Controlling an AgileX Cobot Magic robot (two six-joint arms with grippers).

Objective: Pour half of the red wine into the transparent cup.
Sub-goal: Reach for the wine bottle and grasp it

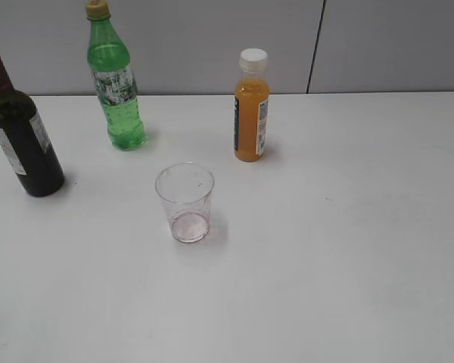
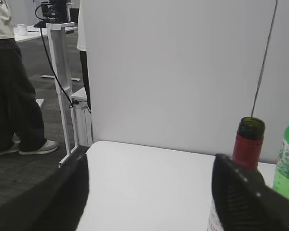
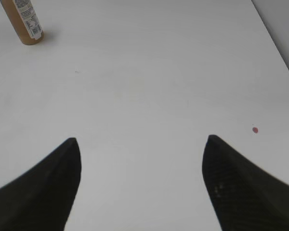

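Nearest in the exterior view, the transparent cup (image 1: 186, 203) is standing upright on the white table (image 1: 340, 257), mouth up, its bottom showing a pinkish stain. Beyond it to the right, an orange juice bottle (image 1: 251, 106) with a white cap is standing upright; beyond it to the left, a green soda bottle (image 1: 115, 79) is standing near the back wall. At the far left edge, the red wine bottle (image 1: 19, 132) is standing upright, well apart from the cup, its dark glass carrying a white label and a maroon neck foil.

In the left wrist view, the left gripper (image 2: 149, 192) is holding its jaws wide apart with nothing between them; the uncapped mouth of the wine bottle is showing just behind the right-hand finger (image 2: 250, 202), with the soda bottle beside it. A standing person (image 2: 12, 82) is visible past the table's end.

In the right wrist view, the right gripper (image 3: 140, 183) is hanging over bare table, jaws wide apart and gripping nothing; a small red spot (image 3: 255, 130) is lying on the surface ahead.
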